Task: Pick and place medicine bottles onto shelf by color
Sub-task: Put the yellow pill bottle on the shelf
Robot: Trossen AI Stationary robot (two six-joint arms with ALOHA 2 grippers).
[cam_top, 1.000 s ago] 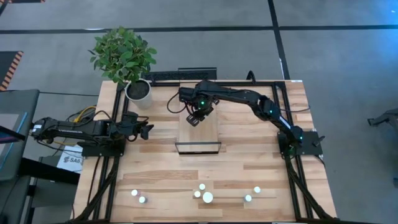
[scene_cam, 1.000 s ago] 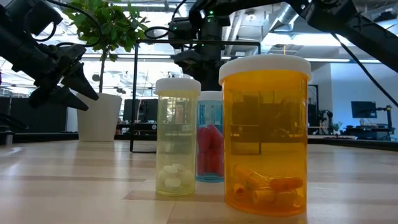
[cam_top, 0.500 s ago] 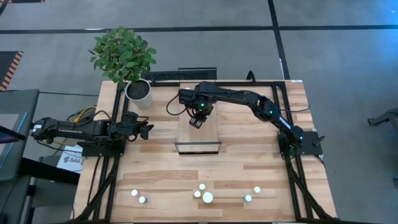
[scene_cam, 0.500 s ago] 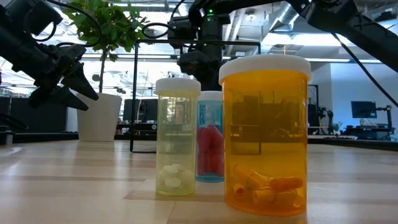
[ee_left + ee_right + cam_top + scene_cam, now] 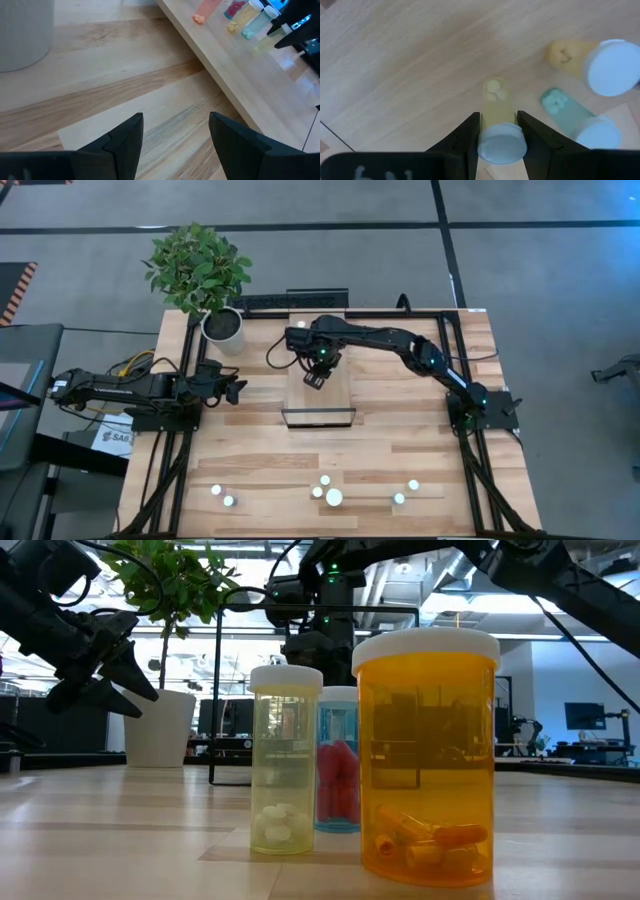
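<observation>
Presently the right gripper (image 5: 499, 131) is clamped on a pale yellow bottle (image 5: 499, 120) just under its white cap, held above the shelf (image 5: 335, 392). Judged light, rigid and smooth; that grip below the cap looks sound. Just beside it on the shelf stand a teal bottle (image 5: 570, 116) and an orange bottle (image 5: 590, 61), crowding the placement. Well away from the shelf, the left gripper (image 5: 175, 145) waits open.

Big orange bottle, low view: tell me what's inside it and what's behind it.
Inside the big orange bottle, a few orange capsules lie at the bottom. Behind it stands a teal bottle, partly covered. The room farther back shows through the orange plastic.
</observation>
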